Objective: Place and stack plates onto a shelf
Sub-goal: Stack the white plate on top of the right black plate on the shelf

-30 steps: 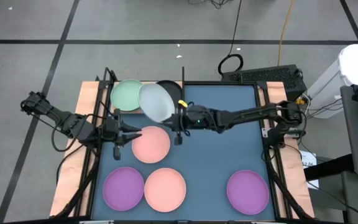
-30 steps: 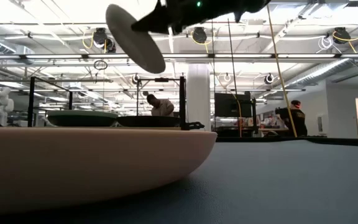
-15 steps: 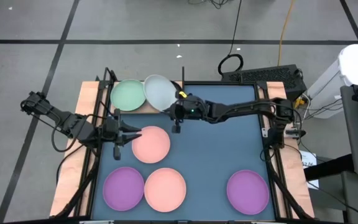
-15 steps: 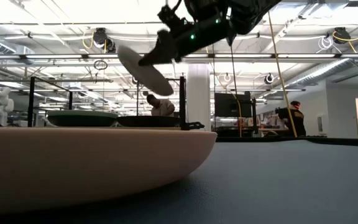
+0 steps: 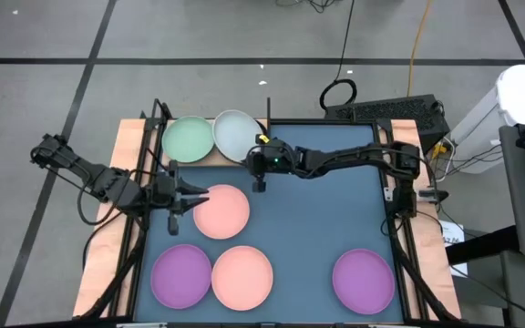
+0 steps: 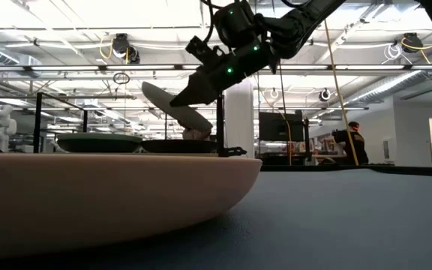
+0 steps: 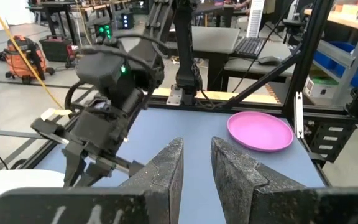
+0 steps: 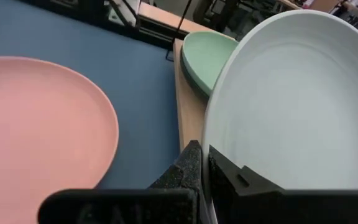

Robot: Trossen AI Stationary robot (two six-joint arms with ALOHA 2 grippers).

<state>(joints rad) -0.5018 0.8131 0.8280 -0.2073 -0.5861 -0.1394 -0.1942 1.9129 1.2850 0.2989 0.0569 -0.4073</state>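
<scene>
A pale blue-white plate (image 5: 234,134) hangs tilted over the right half of the wooden shelf (image 5: 204,164), with my right gripper (image 5: 255,158) shut on it. Beside it a pale green plate (image 5: 188,138) rests on the shelf. A black plate (image 6: 178,145) lies on the shelf under the held plate; the high view hides it. My left gripper (image 5: 192,196) stands open at the left rim of a pink plate (image 5: 221,210), touching nothing. My right gripper pinches the pale plate's rim (image 8: 211,144) between its two fingers, at the plate's near right edge, one finger on the upper face and one beneath. The fingers come from the table's right, slanting down. The plate (image 6: 172,106) is tilted and clear of the black plate.
On the blue-grey mat (image 5: 317,219) lie a purple plate (image 5: 181,275) and a pink plate (image 5: 241,276) near the front, and another purple plate (image 5: 364,280) at the front right. Black frame posts (image 6: 220,120) rise at the shelf's corners. People stand in the room behind.
My right gripper has carried the pale plate down and toward the table's far edge, over the shelf's right half, covering the black plate from above. The plate has tipped flatter.
</scene>
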